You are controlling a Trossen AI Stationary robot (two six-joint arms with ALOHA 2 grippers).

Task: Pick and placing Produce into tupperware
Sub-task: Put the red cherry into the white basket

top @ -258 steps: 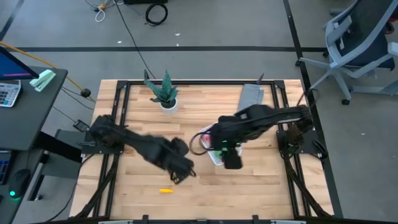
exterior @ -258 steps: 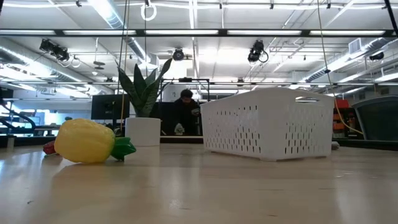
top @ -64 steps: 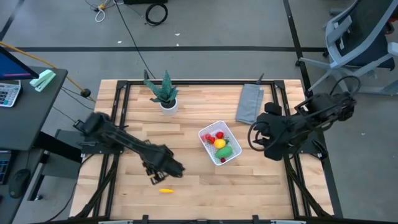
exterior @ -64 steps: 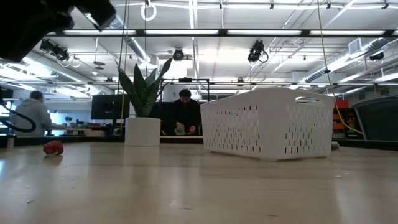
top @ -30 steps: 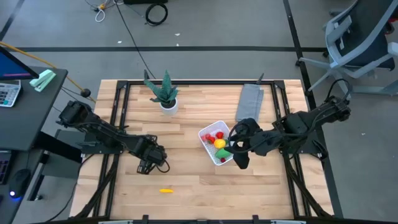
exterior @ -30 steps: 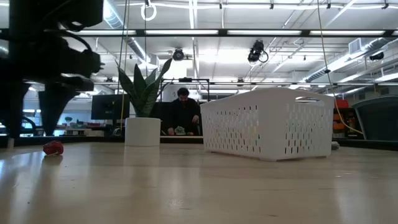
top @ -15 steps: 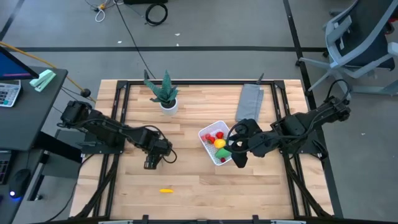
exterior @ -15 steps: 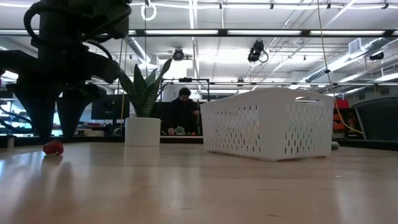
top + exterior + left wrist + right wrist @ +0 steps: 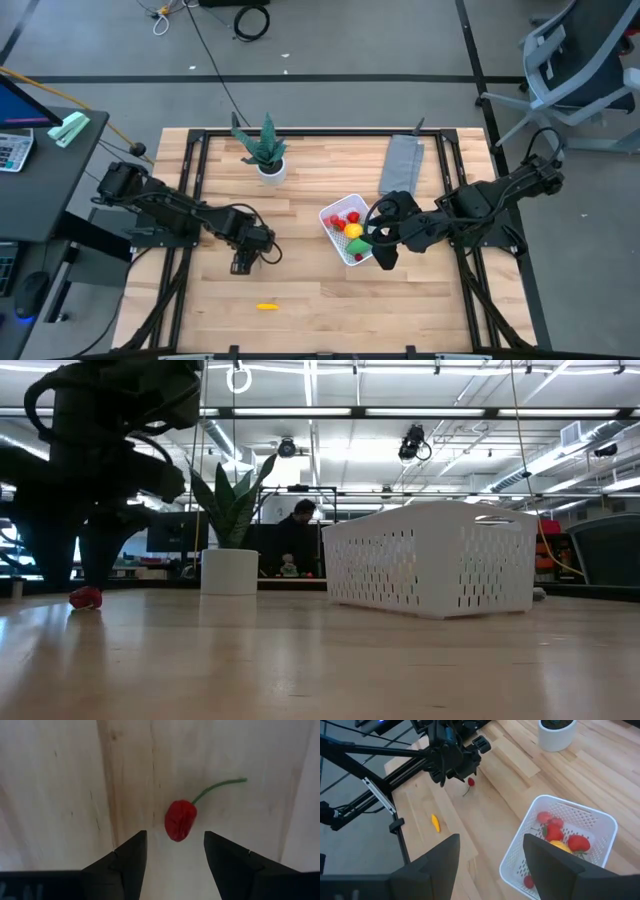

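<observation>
A small red cherry (image 9: 180,820) with a thin green stem lies on the bare wood. My left gripper (image 9: 175,855) hangs open above it, pointing down, one finger on either side and clear of it. The low view shows the cherry (image 9: 86,597) on the table between those fingers. The white tupperware (image 9: 325,222) stands at the table's middle with red, yellow and green pieces inside. My right gripper (image 9: 385,256) is open, just beyond its right near corner. A thin yellow-orange piece (image 9: 266,306) lies near the near edge.
A potted plant (image 9: 266,152) stands at the far left of the table. A folded grey cloth (image 9: 404,165) lies at the far right. In the right wrist view the tupperware (image 9: 600,820) and the yellow-orange piece (image 9: 435,823) have bare wood between them.
My left gripper has moved across and well down over the cherry and turned about its wrist; in the low view both fingers now stand on either side of the cherry. The right arm has kept still.
</observation>
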